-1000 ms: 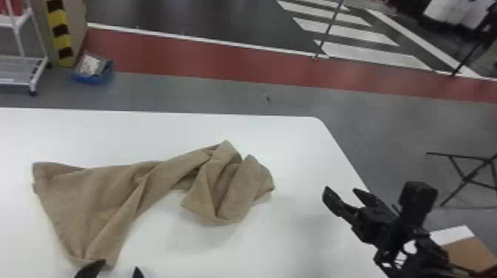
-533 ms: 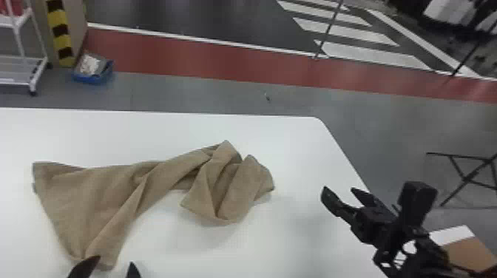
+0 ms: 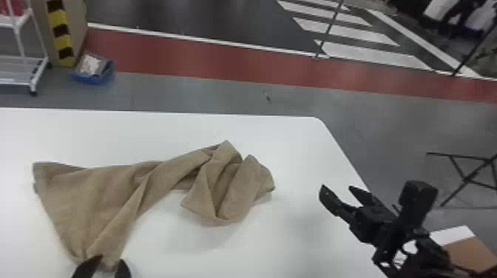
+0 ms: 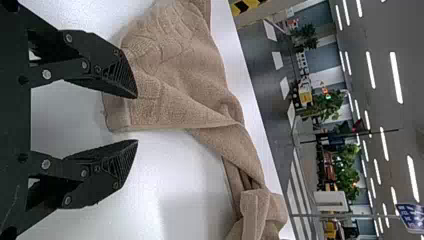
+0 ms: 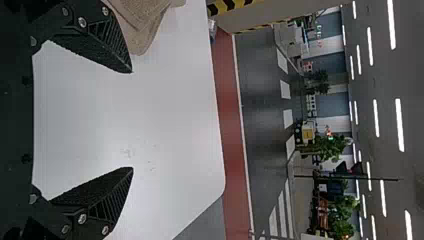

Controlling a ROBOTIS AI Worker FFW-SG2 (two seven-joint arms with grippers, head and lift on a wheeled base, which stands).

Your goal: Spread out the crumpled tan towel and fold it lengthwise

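In the head view, with twelve o'clock leading away from the robot, the tan towel [image 3: 111, 192] lies twisted on the white table [image 3: 296, 144], its long axis running roughly from nine to three o'clock. Its near corner [image 3: 111, 253] sits right at the tips of the left gripper [image 3: 110, 261], much the nearer of the two. From there the flatter part fans toward eleven, and the bunched end [image 3: 236, 192] lies toward two. The left jaws stand partly open, with a clear gap and no cloth visibly pinched; closing on that corner looks like the next step. The right gripper [image 3: 336, 187] is wide open and empty, with the bunched end at its nine o'clock, a little apart.

Against the earlier head views, the left fingers stand closer together, while the towel's shape and place look unchanged and the right gripper has barely shifted.
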